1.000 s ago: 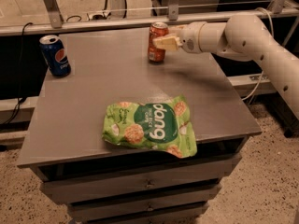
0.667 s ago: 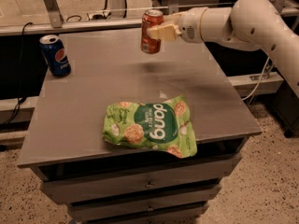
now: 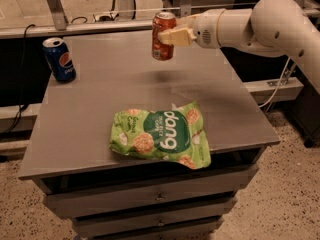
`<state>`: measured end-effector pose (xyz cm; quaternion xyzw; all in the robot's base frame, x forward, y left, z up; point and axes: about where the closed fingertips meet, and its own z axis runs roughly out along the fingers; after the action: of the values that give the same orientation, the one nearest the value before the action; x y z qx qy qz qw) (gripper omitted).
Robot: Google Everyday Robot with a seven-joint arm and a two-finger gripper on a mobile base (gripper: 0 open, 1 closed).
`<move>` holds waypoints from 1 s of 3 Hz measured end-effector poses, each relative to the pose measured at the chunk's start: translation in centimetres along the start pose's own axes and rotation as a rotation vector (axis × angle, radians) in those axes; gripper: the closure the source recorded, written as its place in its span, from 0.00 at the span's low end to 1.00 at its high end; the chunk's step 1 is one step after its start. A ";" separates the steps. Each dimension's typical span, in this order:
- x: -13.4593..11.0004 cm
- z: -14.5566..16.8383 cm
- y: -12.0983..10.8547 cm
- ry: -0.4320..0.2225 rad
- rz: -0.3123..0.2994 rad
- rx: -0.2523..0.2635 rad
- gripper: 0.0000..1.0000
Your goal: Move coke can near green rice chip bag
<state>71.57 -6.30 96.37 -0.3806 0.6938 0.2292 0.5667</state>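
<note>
Camera view, coke can: the coke can (image 3: pixel 162 50) is hanging upright in the air over the far part of the table (image 3: pixel 100 99), with its base clear of the top. A second ago it was standing on that top near the far edge, so it is now being carried and no longer merely gripped.
Camera view, hand: the hand (image 3: pixel 165 36) is reaching in from the right and clamping the coke can by its side, with one pale finger (image 3: pixel 175 36) lying across its front. The other finger is hidden behind the can, so the two-sided grip is probably sound, but that is only a judgement.
Camera view, shadow: a soft dark shadow (image 3: pixel 167 76) is lying on the table below the can and apart from it, which fits a can that is riding free.
Camera view, arm: the white arm (image 3: pixel 260 19) is stretching in across the far right corner, sitting higher than it was a second ago.
Camera view, green rice chip bag: the green rice chip bag (image 3: pixel 161 139) is lying flat near the front edge, well apart from the can and unmoved over the last second.
Camera view, Pepsi can: the Pepsi can (image 3: pixel 59 59) is standing at the far left, untouched and out of the path.
Meaning for the task: the pick-up is looking finished and the carry toward the front is beginning.
Next need: the can is needing to come forward and down onto bare table just beside the bag, not onto its crinkled edge, where it might be tipping.
</note>
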 end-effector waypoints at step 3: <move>1.5 -6.8 2.8 0.013 -0.036 0.068 1.00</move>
<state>65.12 -10.10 96.34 -0.3750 0.6979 0.1925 0.5790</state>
